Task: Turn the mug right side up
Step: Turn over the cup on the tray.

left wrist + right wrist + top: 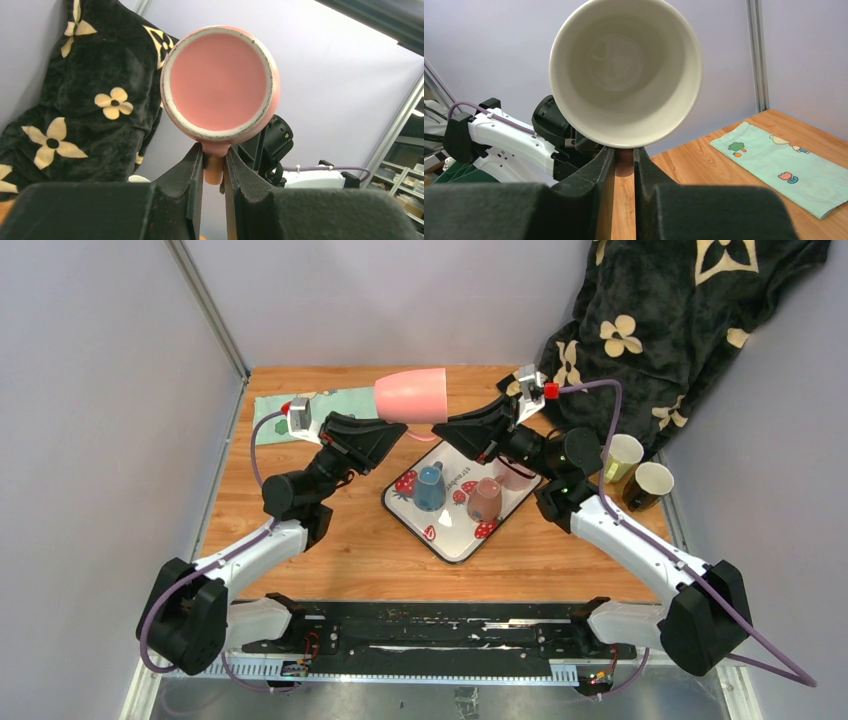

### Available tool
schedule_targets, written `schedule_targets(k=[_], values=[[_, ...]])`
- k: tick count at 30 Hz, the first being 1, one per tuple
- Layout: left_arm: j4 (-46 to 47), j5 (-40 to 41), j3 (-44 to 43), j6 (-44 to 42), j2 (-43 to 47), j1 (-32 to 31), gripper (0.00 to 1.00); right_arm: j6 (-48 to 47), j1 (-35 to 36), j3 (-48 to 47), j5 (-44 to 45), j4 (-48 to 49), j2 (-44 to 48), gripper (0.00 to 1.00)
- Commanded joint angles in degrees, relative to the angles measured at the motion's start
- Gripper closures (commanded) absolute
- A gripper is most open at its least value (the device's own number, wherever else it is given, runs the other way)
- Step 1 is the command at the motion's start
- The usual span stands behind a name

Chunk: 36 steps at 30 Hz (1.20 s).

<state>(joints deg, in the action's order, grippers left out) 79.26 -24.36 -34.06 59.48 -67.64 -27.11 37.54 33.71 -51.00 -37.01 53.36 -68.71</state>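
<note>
Both left gripper (214, 151) and right gripper (624, 152) clench the handle (215, 175) of the pink mug (412, 395).

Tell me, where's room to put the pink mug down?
Bare wood lies between the strawberry tray and the arm bases, and left of it, this side of the green cloth. The tray is crowded: blue mug, brown mug.

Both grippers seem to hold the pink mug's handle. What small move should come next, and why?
Probably open the left gripper. The right gripper is also shut on the handle, and the pink mug hangs sideways in the air; the right arm alone can then turn it upright.
</note>
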Motion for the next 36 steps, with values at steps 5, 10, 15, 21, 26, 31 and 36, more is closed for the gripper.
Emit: schedule_targets(k=[5, 10, 15, 21, 26, 31, 36], values=[[6.07, -0.93, -3.33, 0.94, 0.03, 0.31, 1.00, 1.01, 0.67, -2.92, -1.18, 3.65, -1.47, 0.73], [6.15, -1.04, -3.52, 1.22, -0.18, 0.31, 1.00, 1.57, 0.96, -3.69, -1.69, 4.27, -2.32, 0.61], [6.10, -1.13, -3.38, 1.41, -0.25, 0.31, 1.00, 2.65, 1.20, -4.22, -1.76, 5.11, -3.05, 0.59], [5.90, -1.35, -3.53, 1.60, -0.23, 0.31, 1.00, 3.12, 1.66, -5.35, -2.29, 5.44, -4.31, 0.59], [5.56, -1.65, -3.71, 1.55, -0.28, 0.31, 1.00, 3.26, 2.11, -6.27, -2.60, 5.44, -5.18, 0.60], [5.35, -1.75, -3.65, 1.54, -0.27, 0.31, 1.00, 3.59, 2.60, -6.96, -2.71, 5.89, -5.95, 0.61], [5.37, -1.92, -3.61, 1.55, -0.34, 0.31, 1.00, 4.20, 2.73, -6.95, -2.18, 6.84, -6.31, 0.66]])
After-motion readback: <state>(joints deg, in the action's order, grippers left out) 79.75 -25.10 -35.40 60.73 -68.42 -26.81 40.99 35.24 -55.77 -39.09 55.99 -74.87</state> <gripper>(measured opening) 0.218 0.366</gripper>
